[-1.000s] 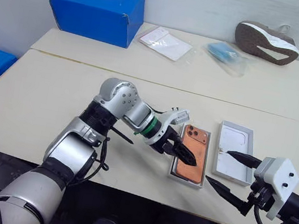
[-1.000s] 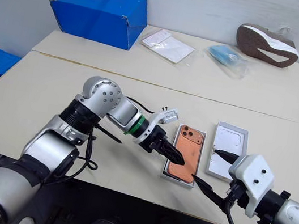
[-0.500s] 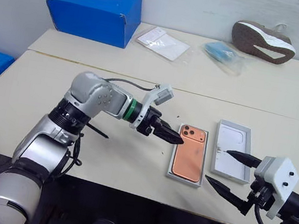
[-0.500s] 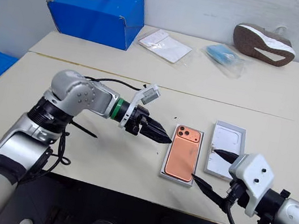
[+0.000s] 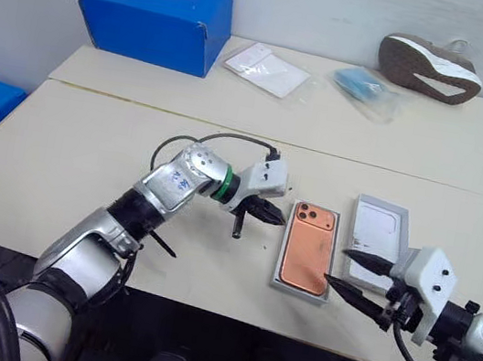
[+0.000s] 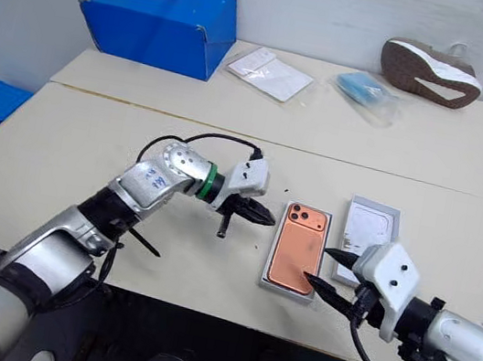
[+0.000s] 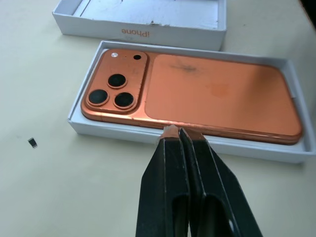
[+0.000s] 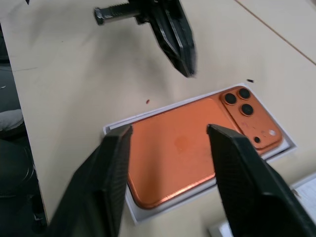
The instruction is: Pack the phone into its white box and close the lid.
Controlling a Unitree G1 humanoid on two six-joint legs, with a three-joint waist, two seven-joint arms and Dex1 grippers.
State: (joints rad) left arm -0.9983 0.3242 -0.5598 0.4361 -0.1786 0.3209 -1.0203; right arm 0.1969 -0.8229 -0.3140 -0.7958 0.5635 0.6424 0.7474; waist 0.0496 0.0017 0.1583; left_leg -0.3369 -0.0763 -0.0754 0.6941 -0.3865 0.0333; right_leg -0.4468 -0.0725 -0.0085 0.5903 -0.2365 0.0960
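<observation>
The phone (image 5: pixel 307 246) is lying camera-up in the white box (image 7: pixel 84 129) but riding proud along one edge. Left gripper (image 7: pixel 177 133), pressed together, is just short of that edge. Right gripper (image 5: pixel 344 270) is hovering spread. Seat it flat before fetching the lid (image 5: pixel 377 243).

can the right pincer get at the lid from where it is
Probably yes. The lid lies open side up on the table just past the right pincer, beside the white box holding the phone. Nothing lies between; the left pincer is across the box.
</observation>
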